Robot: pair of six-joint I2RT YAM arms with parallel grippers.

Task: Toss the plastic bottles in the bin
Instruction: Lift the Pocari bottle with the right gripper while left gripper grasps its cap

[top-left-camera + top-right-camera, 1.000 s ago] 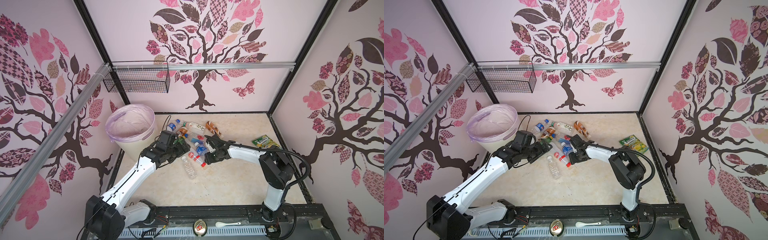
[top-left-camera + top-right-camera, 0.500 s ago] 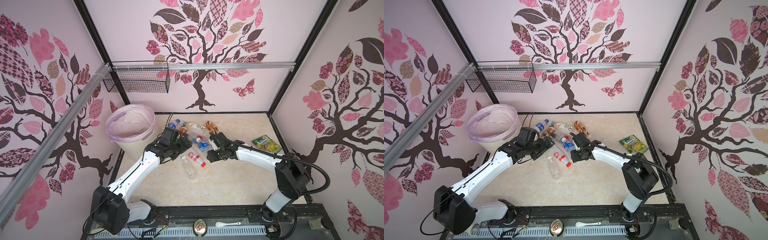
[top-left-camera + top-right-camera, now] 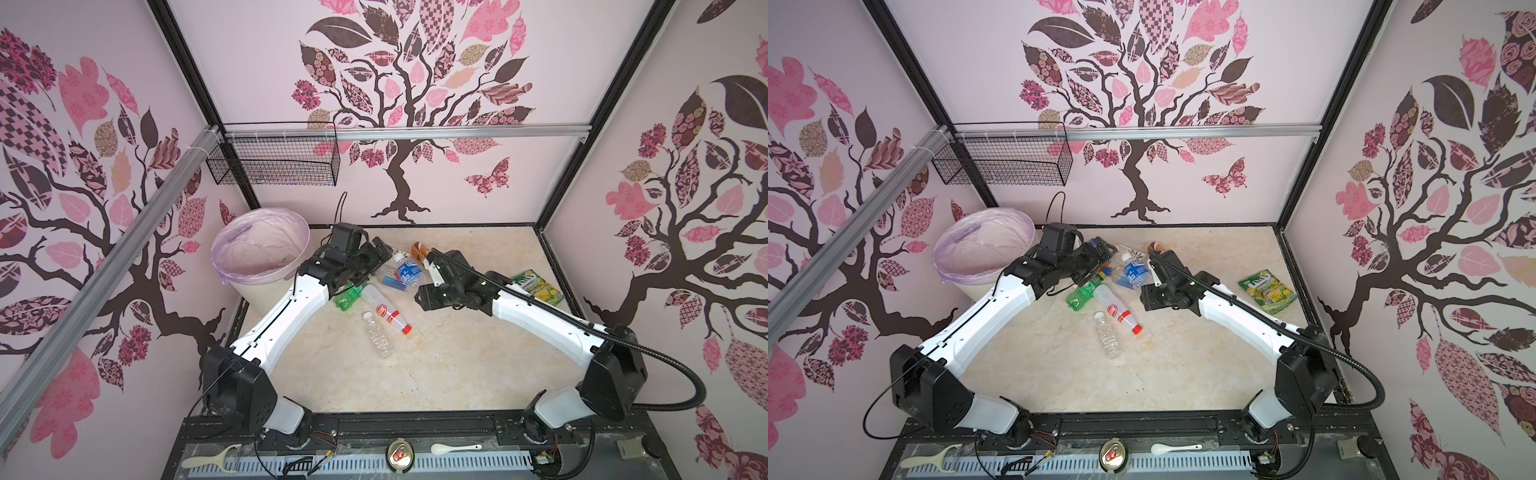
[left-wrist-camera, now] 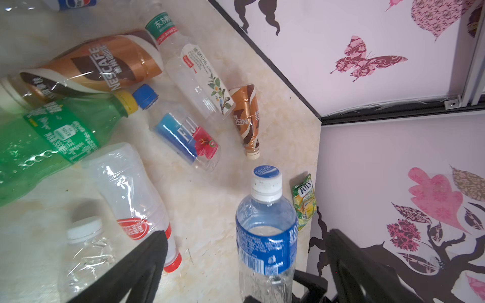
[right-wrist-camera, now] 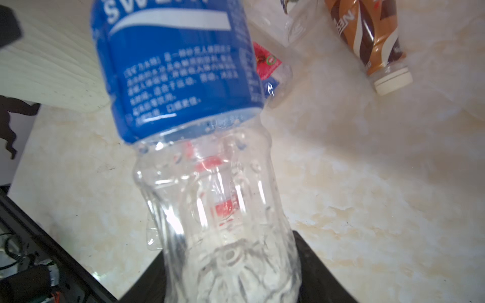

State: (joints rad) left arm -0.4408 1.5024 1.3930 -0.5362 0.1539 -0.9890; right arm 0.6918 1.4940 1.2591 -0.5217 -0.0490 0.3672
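The blue-labelled bottle (image 4: 266, 236) is held clear of the table (image 3: 457, 365), over the other bottles (image 3: 380, 309) heaped near its far edge, base clamped between the jaws of the right gripper (image 5: 231, 270). A handover is judged in hand (no contact seen): the jaws of the left gripper (image 3: 382, 249) are spread wide beside it. Next, a firm take, then the bin (image 3: 266, 289) at the far-left corner. The marbled table is boxed by tree-patterned walls (image 3: 498, 187).

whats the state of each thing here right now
right gripper, shut on blue-label bottle
left gripper, open, gripping nothing
blue-label bottle, capped, held in the air
bin, upright, bag-lined, no bottle seen inside
green bottle, lying down, capped
red-cap bottle, lying down, capped
white-cap bottle, lying down, crumpled
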